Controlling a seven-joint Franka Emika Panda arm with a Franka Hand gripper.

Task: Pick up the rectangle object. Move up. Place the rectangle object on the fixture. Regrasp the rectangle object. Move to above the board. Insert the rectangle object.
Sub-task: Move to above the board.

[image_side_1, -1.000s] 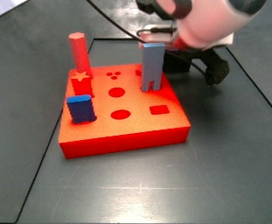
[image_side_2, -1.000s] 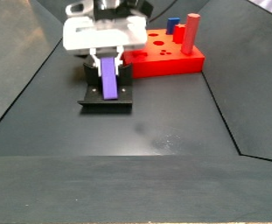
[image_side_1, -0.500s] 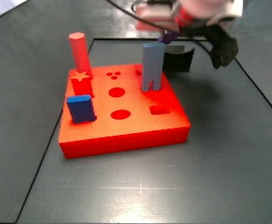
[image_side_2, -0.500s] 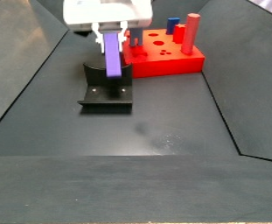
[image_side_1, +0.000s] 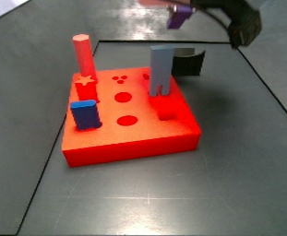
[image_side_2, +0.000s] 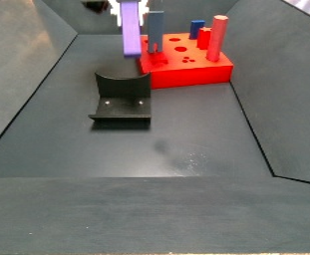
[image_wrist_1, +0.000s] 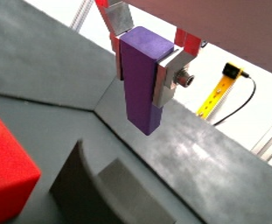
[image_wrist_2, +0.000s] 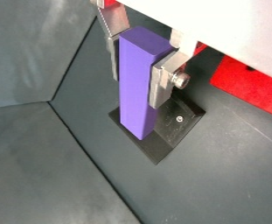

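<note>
The gripper point(image_wrist_1: 145, 54) is shut on the purple rectangle object point(image_wrist_1: 142, 80), which hangs upright between the silver fingers point(image_wrist_1: 167, 84). In the wrist view point(image_wrist_2: 138, 83) the block's lower end hangs above the black fixture point(image_wrist_2: 173, 128), clear of it. In a side view the gripper point(image_side_2: 132, 6) is at the picture's top edge, holding the block point(image_side_2: 131, 32) above the fixture point(image_side_2: 122, 98). In the blurred side view the block point(image_side_1: 179, 16) is high over the fixture point(image_side_1: 190, 63), behind the red board point(image_side_1: 133, 129). The board also shows in the side view point(image_side_2: 192, 66).
On the board stand a grey-blue post point(image_side_1: 161, 72), a red post point(image_side_1: 81, 55) and a short dark-blue block point(image_side_1: 84, 114). Raised dark walls border the floor point(image_side_2: 38, 90). A yellow mounting bracket point(image_wrist_1: 226, 83) lies beyond the edge.
The gripper has risen with the purple block, lifting it up off the fixture. Its body has left both side views almost entirely.
</note>
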